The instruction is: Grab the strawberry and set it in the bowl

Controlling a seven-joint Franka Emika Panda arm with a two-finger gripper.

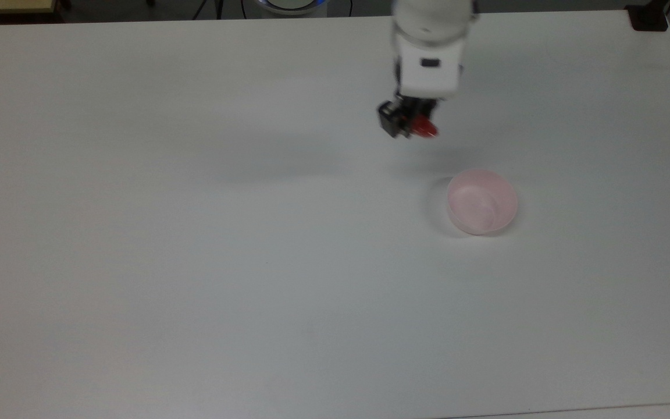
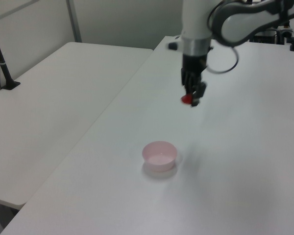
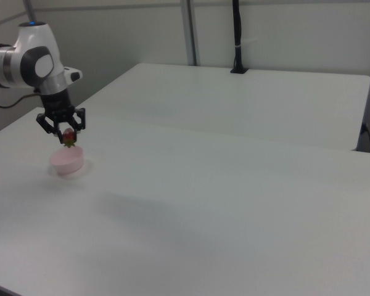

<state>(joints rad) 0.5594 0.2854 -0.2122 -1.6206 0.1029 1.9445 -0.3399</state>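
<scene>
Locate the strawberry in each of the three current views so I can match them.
Top view: strawberry in the end effector, upper centre-right, above-left of the bowl.
Left view, upper centre, above the bowl.
Right view, far left, just above the bowl.
Shared landmark: the bowl.

No text, label or number can be read anywhere.
</scene>
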